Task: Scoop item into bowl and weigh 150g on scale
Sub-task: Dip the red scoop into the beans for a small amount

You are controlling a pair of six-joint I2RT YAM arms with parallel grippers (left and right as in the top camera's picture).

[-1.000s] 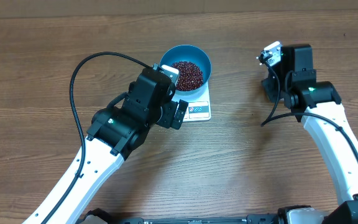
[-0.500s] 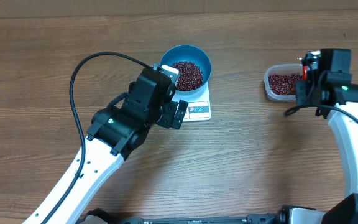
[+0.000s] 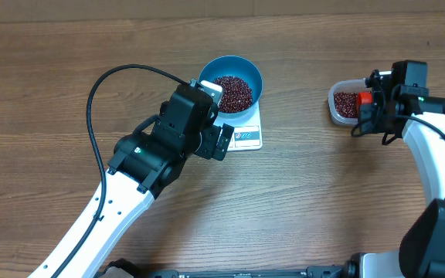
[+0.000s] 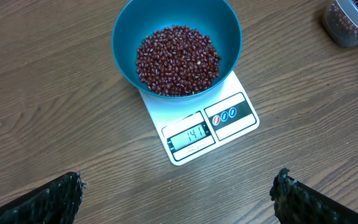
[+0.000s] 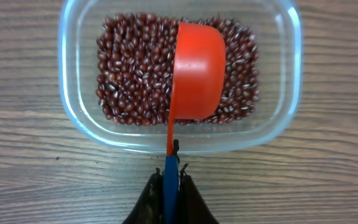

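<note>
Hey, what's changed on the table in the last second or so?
The right arm swung off to the right, uncovering the clear tub. It then brought the red scoop, which the right gripper holds by its handle, over the tub's beans. Nothing was picked up or let go. The open left gripper, the blue bowl and the scale stayed put.

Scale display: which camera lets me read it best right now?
Left wrist view: the scale display faces the camera unobstructed, digits apparently 141. Overhead shows the scale tiny, partly behind the left arm, display unreadable. Right wrist shows none of it.
</note>
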